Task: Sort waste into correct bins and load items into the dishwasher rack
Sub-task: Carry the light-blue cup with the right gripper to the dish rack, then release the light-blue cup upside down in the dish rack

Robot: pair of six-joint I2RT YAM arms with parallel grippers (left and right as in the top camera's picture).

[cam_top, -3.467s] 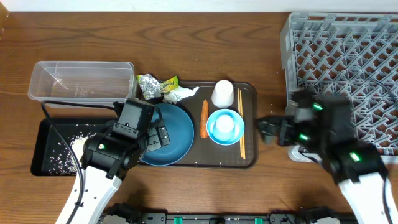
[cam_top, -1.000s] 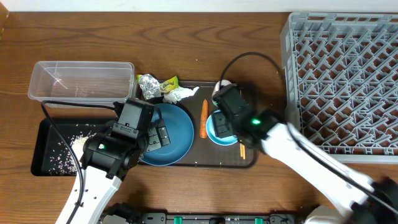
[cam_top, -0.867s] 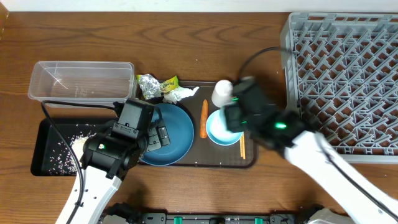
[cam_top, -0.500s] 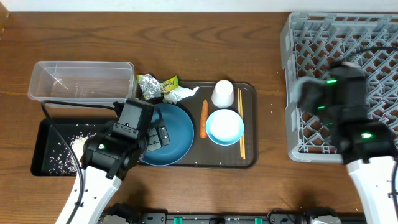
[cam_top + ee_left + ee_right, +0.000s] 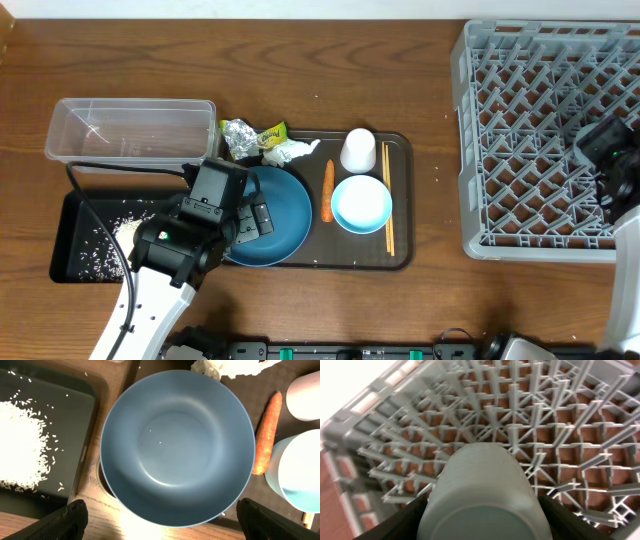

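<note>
Right tool point(image 5: 481, 525) is clamped on a pale cup point(image 5: 480, 485) above the rack point(image 5: 560, 420) — best lower it mouth-down between pegs, squarely, before letting go. Left tool point(image 5: 165, 516) hangs apart over the blue bowl point(image 5: 175, 445).

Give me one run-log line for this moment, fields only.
left gripper: open above dark-blue round bowl | right gripper: holds pale grey cylinder over grey plastic lattice rack | white cup, small light-blue bowl: on dark brown tray
</note>
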